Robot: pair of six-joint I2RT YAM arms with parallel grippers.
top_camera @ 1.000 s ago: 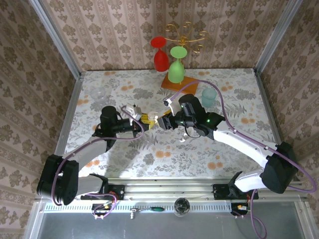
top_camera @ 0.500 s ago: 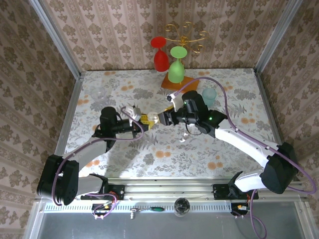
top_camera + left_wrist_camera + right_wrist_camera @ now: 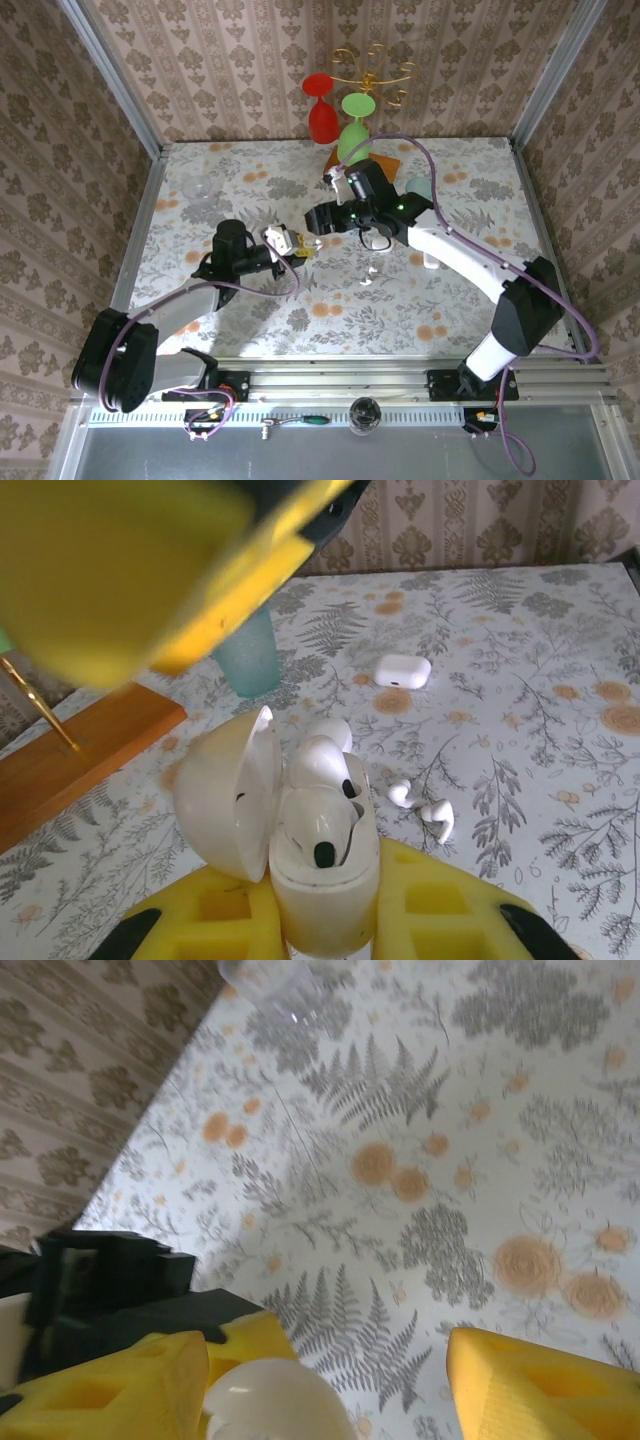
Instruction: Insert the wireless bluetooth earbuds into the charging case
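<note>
The left gripper [image 3: 325,922] pinches an open white charging case [image 3: 320,865] between its yellow pads, with the lid [image 3: 228,805] swung to one side. A white earbud [image 3: 320,763] pokes up from the far part of the case. Two loose earbuds [image 3: 400,793] lie on the floral table [image 3: 560,630] just beyond the case. The right gripper [image 3: 320,1380] hangs just beside the case lid, its fingers spread wide and gripping nothing. A small closed case [image 3: 402,670] lies farther beyond the charging case.

Red goblet [image 3: 321,115], green goblet [image 3: 352,142]: were hung upside down from the gold rack at the back of the desk [image 3: 250,165].
Teal cup [image 3: 248,655]: was set beside the wooden board [image 3: 80,745].
</note>
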